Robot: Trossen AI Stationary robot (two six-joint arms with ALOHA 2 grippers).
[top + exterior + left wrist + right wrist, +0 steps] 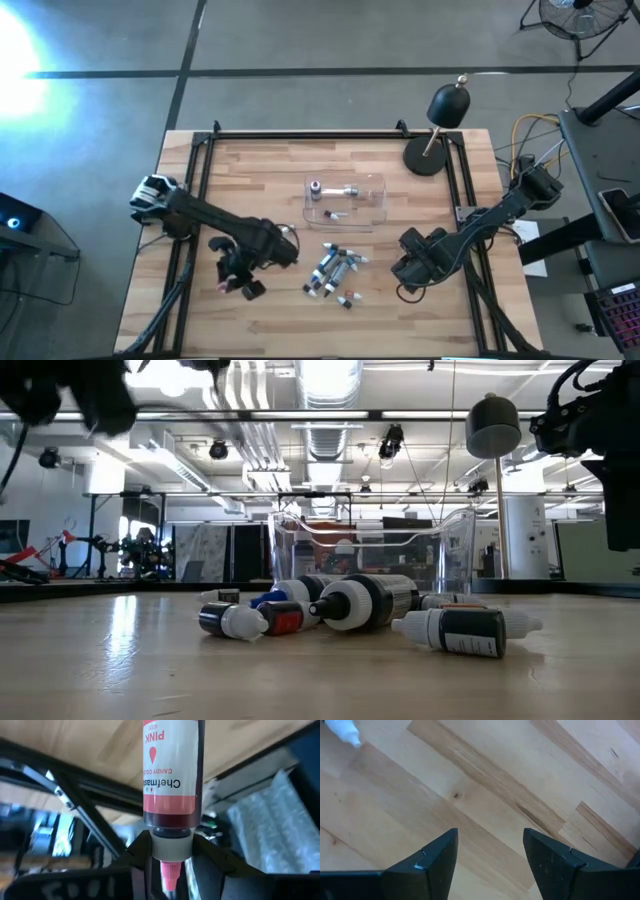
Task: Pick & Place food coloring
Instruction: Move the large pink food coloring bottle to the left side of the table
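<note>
Pink food coloring bottle (172, 775) gripped in left end effector (170, 857), off the table (270, 160).

Detail: fingers (137, 852) clenched on the bottle's white collar, pink tip pointing back toward the wrist, body sticking out fwd; a collar grip likely keeps the round body from slipping. In high view the left end effector (236, 284) sits at the table's front-left, w/ a bit of pink showing. Rest of the bottles (335, 272) lie loose in a pile near table centre, just in front of the clear tray (378, 188), which already holds a couple, so prob. the drop spot. Right end effector (405, 270) waits right of the pile, fingers spread, nothing btw them, only bare wood under it.
</note>
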